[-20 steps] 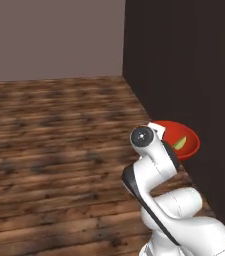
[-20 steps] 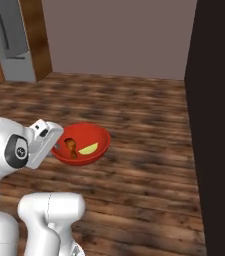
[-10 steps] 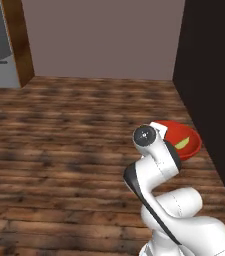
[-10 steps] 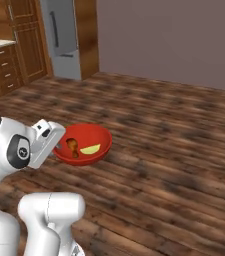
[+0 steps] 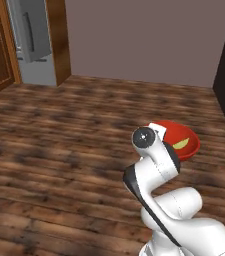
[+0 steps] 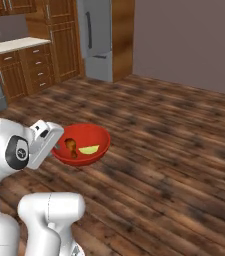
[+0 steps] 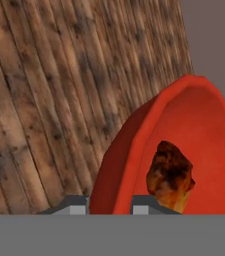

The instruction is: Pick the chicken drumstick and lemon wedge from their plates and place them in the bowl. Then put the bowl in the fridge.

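End effector (image 7: 110, 202): clamped on the rim of the glossy round red bowl (image 6: 86, 137) — held above the wooden floor (image 6: 174, 150).
Bowl contents: brown roasted chicken drumstick (image 6: 71, 147) — beside it the yellow-green lemon wedge (image 6: 89, 149).

The left base view looks forward and down from behind the arm, with the end effector (image 5: 170, 134) low and right of centre and the fridge (image 5: 31, 30) far beyond it to the left. The right base view looks over the same wooden floor (image 6: 184, 150), with the end effector (image 6: 59, 145) at lower left. Both share the red bowl (image 6: 91, 140) and the fridge. The hand view sits tight against the bowl's rim, tilted and rolled.
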Tool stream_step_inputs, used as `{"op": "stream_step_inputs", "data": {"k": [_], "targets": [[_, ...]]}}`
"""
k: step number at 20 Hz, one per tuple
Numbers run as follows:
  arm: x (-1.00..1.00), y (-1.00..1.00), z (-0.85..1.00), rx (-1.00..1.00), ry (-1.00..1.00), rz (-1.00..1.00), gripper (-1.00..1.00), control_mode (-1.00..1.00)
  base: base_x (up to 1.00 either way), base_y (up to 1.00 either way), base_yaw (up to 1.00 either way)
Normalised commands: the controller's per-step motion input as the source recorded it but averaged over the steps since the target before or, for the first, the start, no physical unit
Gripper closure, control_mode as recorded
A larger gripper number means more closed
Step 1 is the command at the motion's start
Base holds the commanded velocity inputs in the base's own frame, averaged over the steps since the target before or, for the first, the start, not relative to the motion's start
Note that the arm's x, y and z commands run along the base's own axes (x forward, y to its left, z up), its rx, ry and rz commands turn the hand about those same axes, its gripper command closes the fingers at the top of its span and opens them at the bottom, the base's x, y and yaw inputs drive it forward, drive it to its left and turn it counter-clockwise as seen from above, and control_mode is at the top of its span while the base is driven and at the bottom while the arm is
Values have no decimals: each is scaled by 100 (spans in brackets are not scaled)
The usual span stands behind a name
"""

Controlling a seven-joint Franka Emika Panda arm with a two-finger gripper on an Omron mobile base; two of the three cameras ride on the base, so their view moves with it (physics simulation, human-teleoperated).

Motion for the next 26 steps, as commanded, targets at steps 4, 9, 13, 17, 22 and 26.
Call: {"op": "stream_step_inputs", "data": {"k": [4,9,13,17,22,26], "targets": [[0,0,0,0,0,0,100,100,88,22,19],[0,0,0,0,0,0,100,100,93,25,12],[0,0,0,0,0,0,100,100,94,27,11],[0,0,0,0,0,0,100,100,92,28,13],[0,0,0,0,0,0,100,100,90,29,17],[0,0,0,0,0,0,100,100,86,30,20]]}}
